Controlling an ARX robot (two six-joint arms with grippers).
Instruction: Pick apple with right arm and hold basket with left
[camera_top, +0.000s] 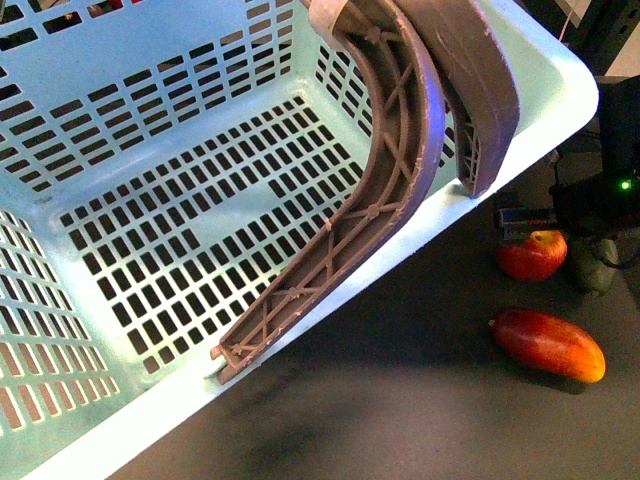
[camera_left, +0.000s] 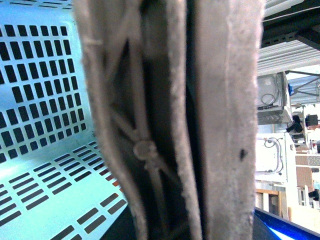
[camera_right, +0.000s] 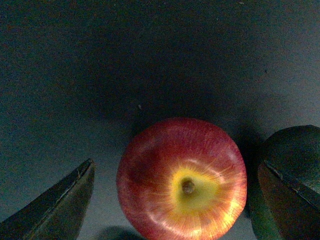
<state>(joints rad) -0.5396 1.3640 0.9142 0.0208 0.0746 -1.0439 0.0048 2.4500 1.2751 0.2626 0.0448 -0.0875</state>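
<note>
Tabletop (camera_top: 400, 410), dark. Basket (camera_top: 150, 110), pale blue-green, handles (camera_top: 400, 150) raised together; left gripper unseen, so its state cannot be told. Mango (camera_top: 548, 345), laid near the apple. Apple (camera_right: 182, 180), rested on the tabletop beside the basket, flanked by the spread right gripper (camera_right: 177, 165). Avocado (camera_right: 295, 150), just beside it.

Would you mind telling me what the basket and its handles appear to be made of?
The basket: glossy pale blue moulded plastic, judging by its sheen and regular slots. The handles: matte grey-brown plastic, apparently, with moulded ribbing and rough edges.
</note>
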